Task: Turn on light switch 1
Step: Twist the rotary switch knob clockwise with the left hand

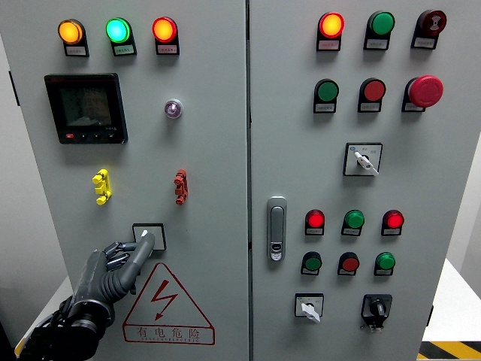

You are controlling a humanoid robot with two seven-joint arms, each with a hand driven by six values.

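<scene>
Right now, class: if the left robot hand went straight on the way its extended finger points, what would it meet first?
The left robot hand points up and right at the square switch plate. Its fingertip already overlaps that switch, so it would probably meet it first; actual contact is unclear from this view.

You see one robot arm, coming in from the lower left corner. Its left hand [113,263] is dark grey, almost charcoal, with a matte, rubbery-looking skin. The fingers [140,248] are slim and jointed, with visible segments and lighter silvery parts at the knuckles; one fingertip is pale. Below the hand, the wrist is black and bulkier, with dark cables bunched around it. A patch of yellow shows at the bottom edge.
</scene>
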